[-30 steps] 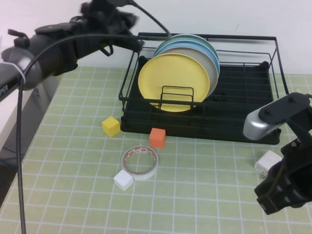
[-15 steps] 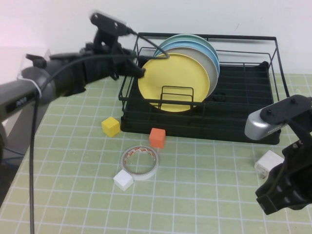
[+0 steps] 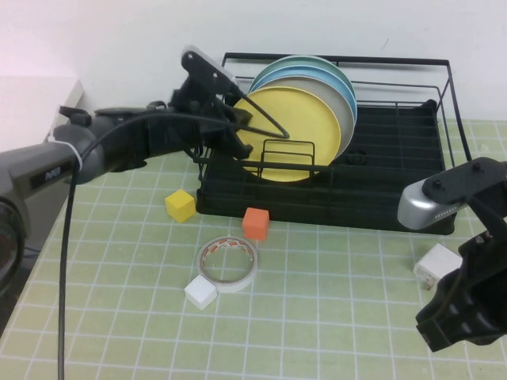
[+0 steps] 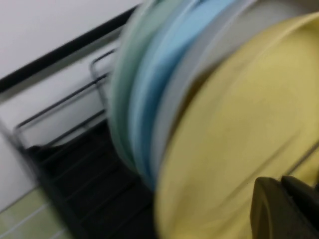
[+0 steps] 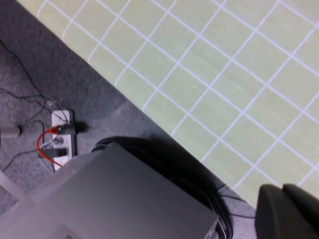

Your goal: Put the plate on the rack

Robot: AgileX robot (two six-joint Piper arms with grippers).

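The yellow plate (image 3: 305, 127) stands upright in the black wire rack (image 3: 396, 202), at the front of a row of plates. My left gripper (image 3: 235, 136) is at the rack's left front rail, right by the plate's left edge. In the left wrist view its dark fingers (image 4: 286, 209) are pressed together with nothing between them, and the yellow plate (image 4: 239, 144) fills the picture just beyond. My right gripper (image 3: 455, 321) hangs shut at the table's near right corner. Its fingers (image 5: 289, 211) are over the table edge with nothing in them.
A grey-white plate (image 3: 346, 119) and light blue plates (image 3: 317, 71) stand behind the yellow one. In front of the rack lie a yellow cube (image 3: 180, 205), an orange cube (image 3: 255, 223), a tape roll (image 3: 228, 263), a white cube (image 3: 200, 293) and a white block (image 3: 436, 265).
My left arm has swung right and down from beyond the rack's left corner to the yellow plate's left edge. Its jaws have come fully together. The right arm has not moved.
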